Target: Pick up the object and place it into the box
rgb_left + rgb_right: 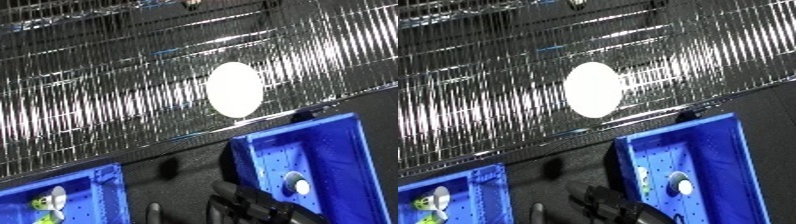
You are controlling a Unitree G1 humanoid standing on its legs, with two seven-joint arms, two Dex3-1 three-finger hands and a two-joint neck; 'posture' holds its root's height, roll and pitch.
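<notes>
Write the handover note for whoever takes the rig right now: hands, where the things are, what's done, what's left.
Hands: only dark finger shapes show at the lower edge, beside the right bin; which hand, and whether open or shut, cannot be told.
Things: the right blue bin holds a small round white-topped object. The left blue bin holds a pale object with something green beside it.
Done: something lies in each bin.
Left: a white round object still shows on the wire rack; check before continuing.

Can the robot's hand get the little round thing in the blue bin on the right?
Probably yes. A dark hand shows at the bottom edge, beside the right bin. The bin is open on top and nothing covers the round thing. Which hand it is, I can't tell.
</notes>
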